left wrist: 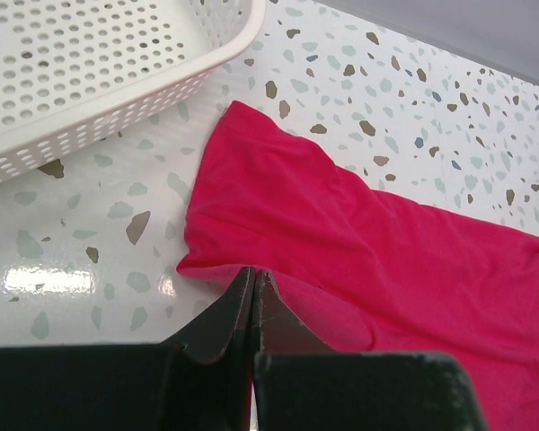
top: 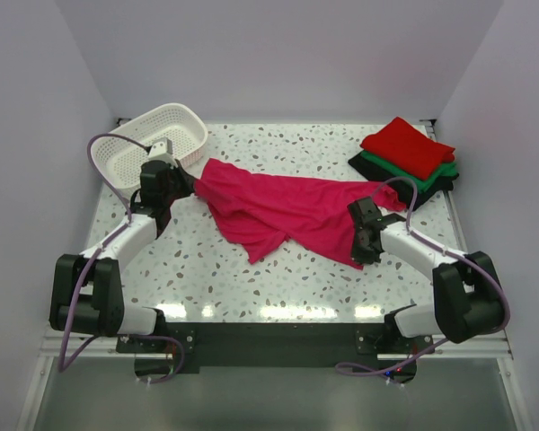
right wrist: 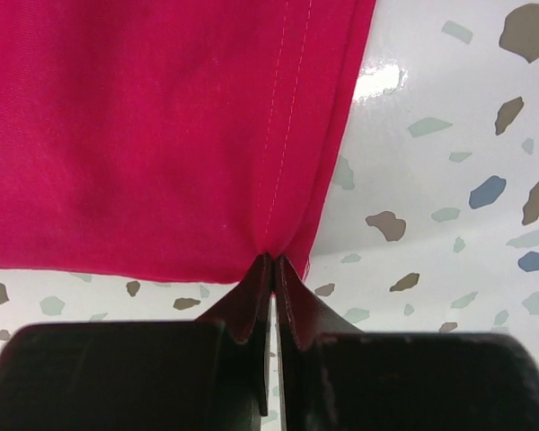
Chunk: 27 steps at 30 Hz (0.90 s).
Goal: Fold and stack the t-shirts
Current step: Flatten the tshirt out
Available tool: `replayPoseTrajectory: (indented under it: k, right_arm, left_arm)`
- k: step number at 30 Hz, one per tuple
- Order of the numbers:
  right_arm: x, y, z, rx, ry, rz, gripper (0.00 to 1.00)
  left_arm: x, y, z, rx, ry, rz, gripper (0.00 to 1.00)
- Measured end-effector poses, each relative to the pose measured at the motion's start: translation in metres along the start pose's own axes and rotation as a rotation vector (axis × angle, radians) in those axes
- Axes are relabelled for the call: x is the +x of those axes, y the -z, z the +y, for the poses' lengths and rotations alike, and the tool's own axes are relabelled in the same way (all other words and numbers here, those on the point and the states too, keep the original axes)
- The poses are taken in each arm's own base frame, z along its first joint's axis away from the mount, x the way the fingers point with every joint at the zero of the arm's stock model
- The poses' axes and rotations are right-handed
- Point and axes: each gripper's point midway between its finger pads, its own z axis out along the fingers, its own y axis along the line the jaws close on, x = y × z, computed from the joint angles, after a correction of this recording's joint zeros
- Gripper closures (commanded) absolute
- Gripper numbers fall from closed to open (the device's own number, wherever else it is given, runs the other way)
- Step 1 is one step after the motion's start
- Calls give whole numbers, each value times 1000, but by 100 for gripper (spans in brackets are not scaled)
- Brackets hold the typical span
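Where the two arms reach out, the speckled tabletop [top: 251,278] lies under both of them and under all the other things.

The pink t-shirt [top: 278,211] is the biggest thing on it. It is spread out and wrinkly, not folded, and it stretches from the left pincer [left wrist: 253,274] all the way across to the right pincer [right wrist: 272,260]. Most of the cloth lies between the two.

The white basket [top: 198,135] with little holes sits just past the left pincer, on its outer side. It is near the pink t-shirt's corner but does not touch it.

Just behind the right pincer, close to it, is a neat pile of folded shirts. The red t-shirt [top: 406,146] is on top, the green t-shirt [top: 442,169] peeks out under it, and the black t-shirt [top: 431,186] is at the bottom.

The left pincer is pressed together, pinching the pink t-shirt's edge. The cloth is pulled to a point there.

The right pincer is pressed together too, pinching the stitched hem of the pink t-shirt. The cloth bunches in small folds right at its tips, and bare tabletop shows just beside them.
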Motion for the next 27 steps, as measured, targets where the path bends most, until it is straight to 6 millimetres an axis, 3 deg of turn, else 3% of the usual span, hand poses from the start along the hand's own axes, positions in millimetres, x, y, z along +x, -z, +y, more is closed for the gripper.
replayPoseTrajectory:
  k: [8,12,13,18,23,27]
  right_arm:
    - [6,2,-6,25,-11,22,100]
    - [9,7,-13,52,-24,22,79]
    - [9,9,-14,55,-31,18,67]
    - [10,18,-18,56,-51,7,51]
    - [11,17,-19,61,-56,8,50]
    - [13,15,-18,55,-58,11,55]
  left_arm:
    - [0,0,1,-4,0,-2,100]
    - [-1,0,1,-6,0,-2,100]
    - [-1,0,1,-6,0,-2,100]
    - [0,0,1,-6,0,-2,100]
    - [0,0,2,-7,0,-1,100]
    - [0,0,3,-9,0,-1,100]
